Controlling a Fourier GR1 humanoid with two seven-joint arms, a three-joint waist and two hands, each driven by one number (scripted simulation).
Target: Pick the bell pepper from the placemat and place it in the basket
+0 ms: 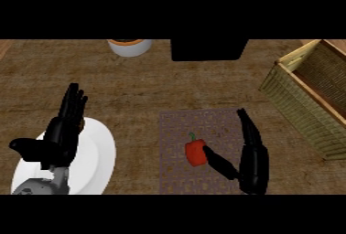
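A red bell pepper (195,152) with a green stem lies on the patterned placemat (182,128) in the middle of the counter. My right hand (251,157) stands open just right of the pepper, fingers straight and pointing away, thumb reaching toward the pepper's lower right side and touching or nearly touching it. The woven basket (297,98) sits at the right edge, its opening partly out of view. My left hand (59,135) rests open at the left, fingers up, over a white plate.
A white plate (98,160) lies at the lower left under my left hand. A white cup (130,46) with something orange inside stands at the back left. A black box (208,49) sits at the back centre. Bare wooden counter lies between placemat and basket.
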